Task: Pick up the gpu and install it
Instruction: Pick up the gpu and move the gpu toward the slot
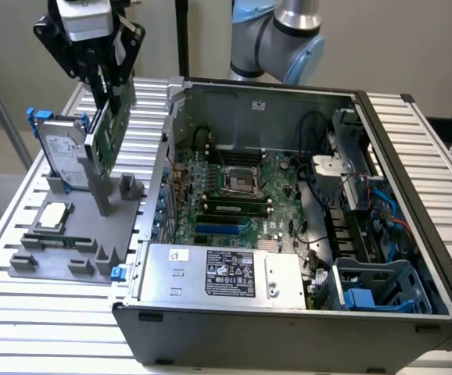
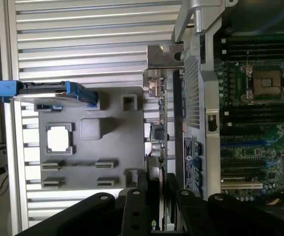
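Currently, the gpu (image 1: 110,129) is gripped by the gripper (image 1: 110,95), whose two black fingers (image 2: 132,209) are closed on either face of the card near its upper edge. The card is held upright and slightly tilted, with its green board face turned toward the exterior view's right. A narrow grey post of the holder tray stands straight up below the gripper. A hard drive (image 1: 62,152) in a blue frame is seen standing on the tray just beside the gpu, below the gripper and to the exterior view's left of it. A square processor chip (image 1: 54,215) is laid flat on the tray further below. The open computer case (image 1: 414,234) is placed to the exterior view's right of the gripper, lying on the slatted metal table (image 1: 7,305). Inside it, the green motherboard (image 1: 234,183) is exposed well apart from the gpu, and a silver power supply (image 1: 226,273) is mounted at the case's near edge.
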